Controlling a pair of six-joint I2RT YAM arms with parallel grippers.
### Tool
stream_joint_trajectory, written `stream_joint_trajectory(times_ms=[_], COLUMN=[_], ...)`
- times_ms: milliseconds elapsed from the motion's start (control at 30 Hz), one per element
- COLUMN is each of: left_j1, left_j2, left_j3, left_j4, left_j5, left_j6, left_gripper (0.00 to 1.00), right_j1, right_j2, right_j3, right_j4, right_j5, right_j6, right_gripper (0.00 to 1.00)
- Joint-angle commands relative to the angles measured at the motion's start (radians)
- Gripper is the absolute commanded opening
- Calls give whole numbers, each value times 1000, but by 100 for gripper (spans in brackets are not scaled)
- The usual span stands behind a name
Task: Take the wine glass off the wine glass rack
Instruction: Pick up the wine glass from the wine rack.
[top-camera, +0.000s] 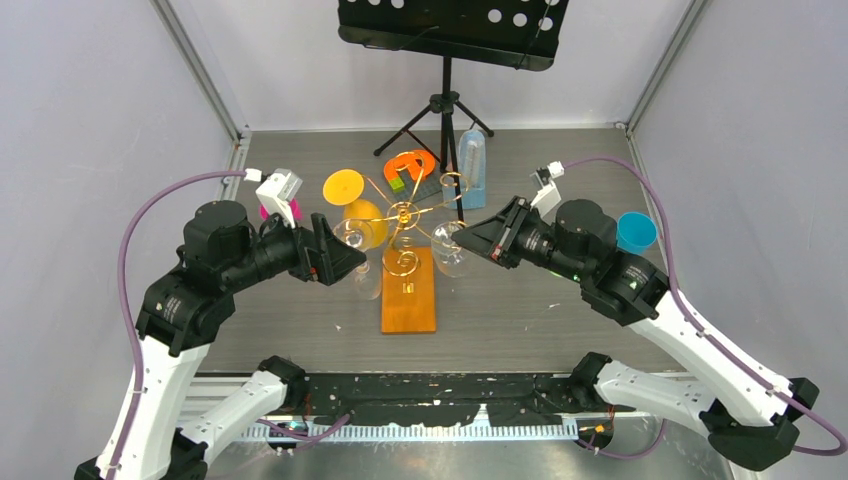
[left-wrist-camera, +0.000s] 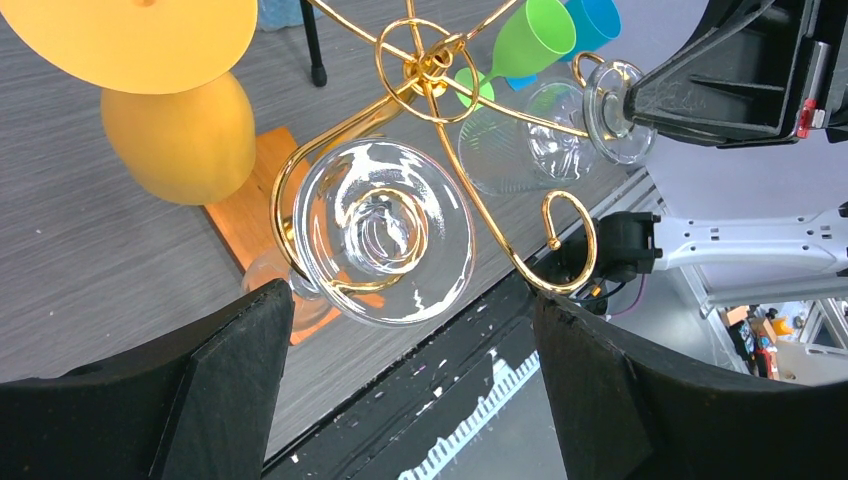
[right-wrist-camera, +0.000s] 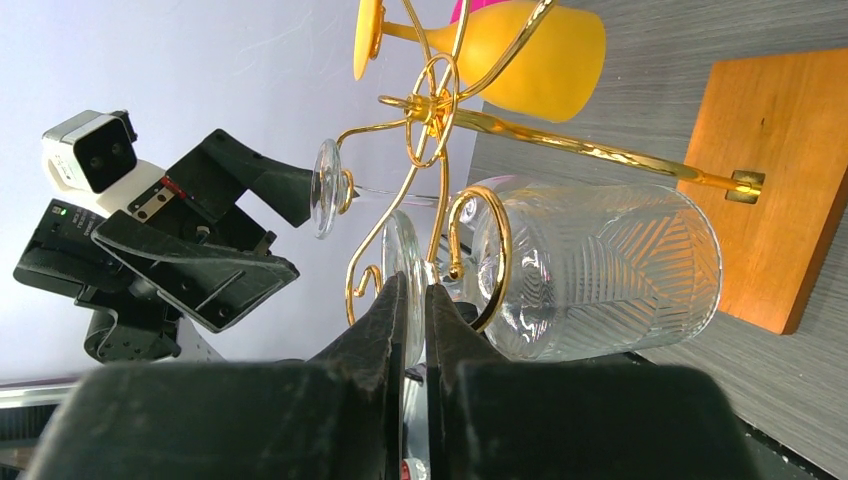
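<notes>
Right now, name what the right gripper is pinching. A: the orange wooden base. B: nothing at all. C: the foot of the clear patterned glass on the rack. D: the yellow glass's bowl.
C: the right wrist view shows the right gripper shut on the flat foot of the clear patterned glass, which hangs from the gold rack.

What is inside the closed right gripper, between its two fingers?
The right gripper pinches the flat round foot of a clear wine glass that hangs on the wine glass rack. The foot's lower edge is covered by the fingers.
</notes>
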Motion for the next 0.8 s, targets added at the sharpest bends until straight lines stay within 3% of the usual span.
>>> stream_joint_trajectory(times_ms=[0, 767], left_j1=[6, 7], left_j2=[3, 2], left_j3=[27, 40], left_j4=[14, -26], left_j5=[1, -16], left_j6=[6, 36], left_gripper=[87, 88], right_j1=[21, -9], right_j2=[15, 126], right_j3=[70, 182], right_j4=[81, 121], right_j5=[-9, 144], right_j6=[-6, -25], right_gripper=[6, 6])
